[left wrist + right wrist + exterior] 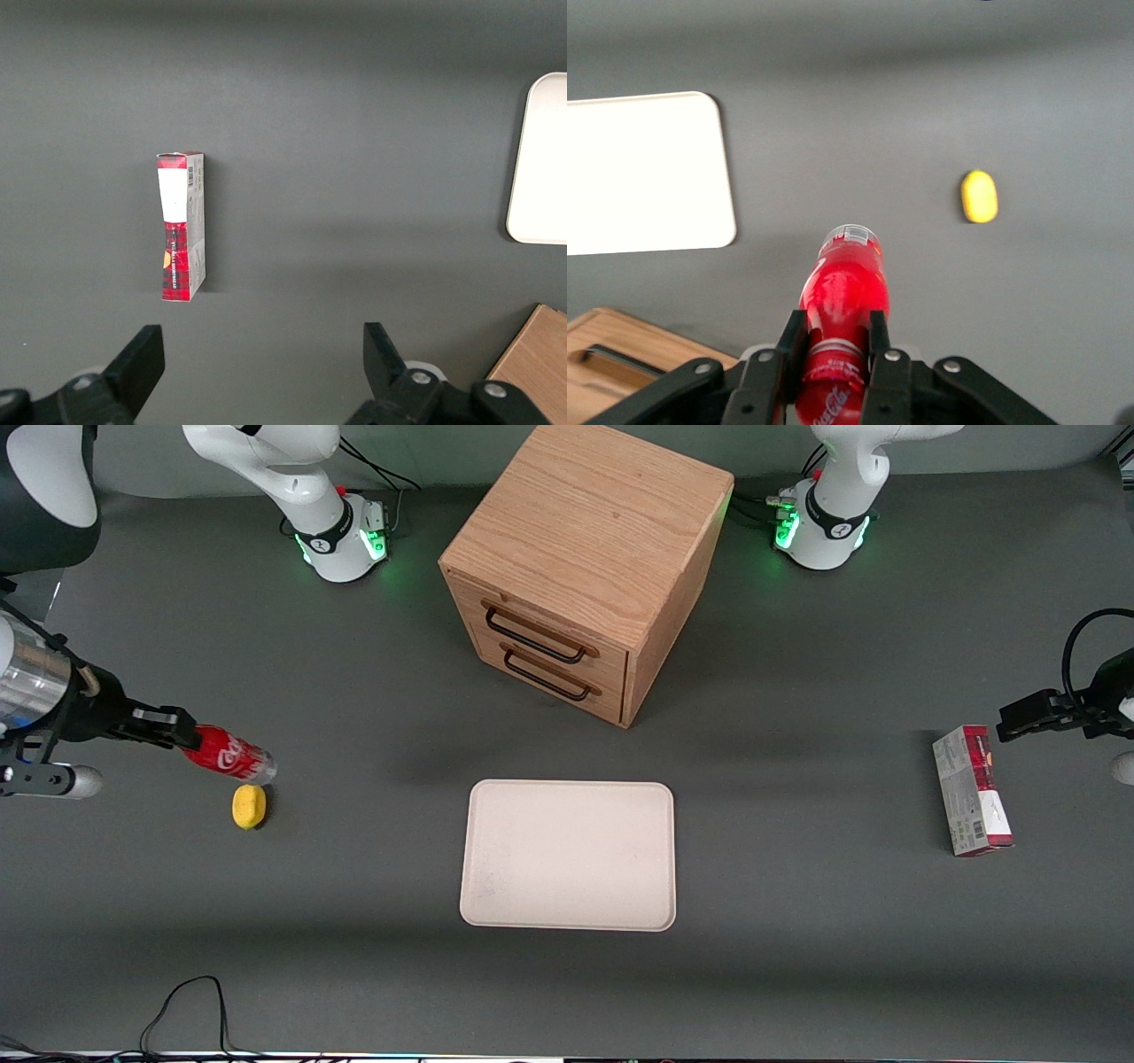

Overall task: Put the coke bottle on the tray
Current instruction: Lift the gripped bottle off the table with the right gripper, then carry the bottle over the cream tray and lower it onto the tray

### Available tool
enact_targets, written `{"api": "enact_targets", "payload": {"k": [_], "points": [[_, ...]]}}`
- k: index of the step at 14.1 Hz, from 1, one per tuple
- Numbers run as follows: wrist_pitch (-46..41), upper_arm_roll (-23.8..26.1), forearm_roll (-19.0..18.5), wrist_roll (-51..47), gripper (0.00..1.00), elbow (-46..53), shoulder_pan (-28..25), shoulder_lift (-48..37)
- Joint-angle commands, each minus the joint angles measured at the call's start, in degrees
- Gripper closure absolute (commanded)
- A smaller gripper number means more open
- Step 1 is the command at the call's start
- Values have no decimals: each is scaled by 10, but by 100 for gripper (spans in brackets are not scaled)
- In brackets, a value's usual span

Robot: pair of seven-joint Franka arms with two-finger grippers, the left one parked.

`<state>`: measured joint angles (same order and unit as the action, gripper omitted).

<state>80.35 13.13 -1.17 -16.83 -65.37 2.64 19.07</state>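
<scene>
My right gripper (182, 737) is at the working arm's end of the table, shut on the coke bottle (227, 755). The small red bottle with white script is held tilted, its clear base pointing toward the table's middle. In the right wrist view the fingers (792, 341) clamp the coke bottle (844, 288) near its cap end, above the grey table. The cream-white tray (568, 856) lies flat and empty at the table's middle, nearer the front camera than the cabinet. It also shows in the right wrist view (647, 173).
A small yellow object (249, 807) lies on the table just under the bottle, slightly nearer the camera. A wooden drawer cabinet (580, 567) stands above the tray in the front view. A red-and-grey carton (971, 790) lies toward the parked arm's end.
</scene>
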Motion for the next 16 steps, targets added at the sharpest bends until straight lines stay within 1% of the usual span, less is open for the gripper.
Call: {"api": "enact_targets", "payload": {"k": [1,3,5,7,9,11,13,14,15,16], "points": [[-34,57,-12,-84,100,100,-4,66],[-29,108,-37,-138,100,131,-10,94],[-8,136,-50,-184,100,140,-22,113],[44,147,-62,-222,100,140,-40,139],[95,158,-94,-253,100,140,-60,171],[118,175,-123,-271,100,140,-75,196],[146,175,-133,-281,100,140,-89,226],[156,175,-147,-280,100,139,-94,242],[169,175,-172,-279,100,134,-102,260],[181,175,-182,-277,100,131,-107,276]]}}
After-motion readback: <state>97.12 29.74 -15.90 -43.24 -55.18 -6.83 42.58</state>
